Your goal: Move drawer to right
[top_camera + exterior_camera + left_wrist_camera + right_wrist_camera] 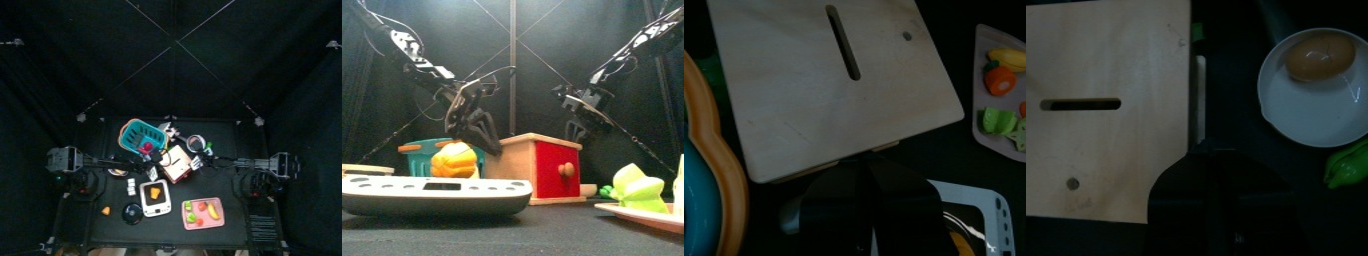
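drawer (543, 168) sits mid-table beside the basket (425, 155), both grippers (865, 170) (1197, 150) poised at its opposite sides, grip unclear; they should clamp opposite edges evenly before sliding right.

— What colours does the drawer (543, 165) show?
— Pale wood top, red front (a round wooden knob on it).
— The basket (139, 137)?
— Teal, with an orange rim.

left arm: reaches in from the left, left pincer (867, 200) angled downward.
right arm: reaches in from the right, right pincer (1213, 200) lowered.
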`<state>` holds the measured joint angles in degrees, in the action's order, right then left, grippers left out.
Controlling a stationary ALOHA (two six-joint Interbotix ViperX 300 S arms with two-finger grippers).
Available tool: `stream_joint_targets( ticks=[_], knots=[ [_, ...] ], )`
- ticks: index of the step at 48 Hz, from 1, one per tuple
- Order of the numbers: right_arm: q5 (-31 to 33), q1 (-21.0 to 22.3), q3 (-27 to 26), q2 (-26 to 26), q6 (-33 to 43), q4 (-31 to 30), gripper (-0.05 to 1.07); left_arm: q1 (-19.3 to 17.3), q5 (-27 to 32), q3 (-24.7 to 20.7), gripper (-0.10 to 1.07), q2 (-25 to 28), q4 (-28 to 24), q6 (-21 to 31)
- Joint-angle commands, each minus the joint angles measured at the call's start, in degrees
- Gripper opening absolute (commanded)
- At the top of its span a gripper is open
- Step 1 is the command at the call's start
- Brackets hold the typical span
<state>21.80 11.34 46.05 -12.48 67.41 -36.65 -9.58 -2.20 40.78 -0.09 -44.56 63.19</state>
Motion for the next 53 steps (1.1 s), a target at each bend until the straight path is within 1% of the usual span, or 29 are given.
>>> stream_joint_targets(
  ticks=[1, 8, 17, 25, 35, 53],
  knots=[
    [-0.35, -2.55, -0.35, -3.34, 0.09, 1.41, 0.42, -0.09, -0.26, -2.29, 0.44, -0.44, 0.18, 0.18],
    [-0.35, -4.92, 0.18, -4.39, 0.18, 3.08, 0.42, 0.0, -0.26, -2.81, 0.44, -0.44, 0.44, 0.18],
    [-0.26, -9.05, 0.09, -4.75, 0.18, 5.27, 0.42, 0.0, -0.26, -4.31, 0.44, -0.09, 0.7, 0.09],
    [1.32, -11.07, 0.26, -5.71, 0.18, 6.86, 0.41, 0.0, -0.26, -6.86, 0.44, 2.2, 0.7, 0.09],
    [4.13, -12.04, 1.85, -8.17, 0.26, 7.73, 0.41, 0.53, -0.26, -10.2, 0.44, 4.75, 0.62, 0.0],
    [4.22, -11.78, 5.19, -11.25, 0.35, 8.79, 0.41, 1.32, -0.26, -13.27, 0.44, 7.29, 0.62, 0.0]
  ],
)
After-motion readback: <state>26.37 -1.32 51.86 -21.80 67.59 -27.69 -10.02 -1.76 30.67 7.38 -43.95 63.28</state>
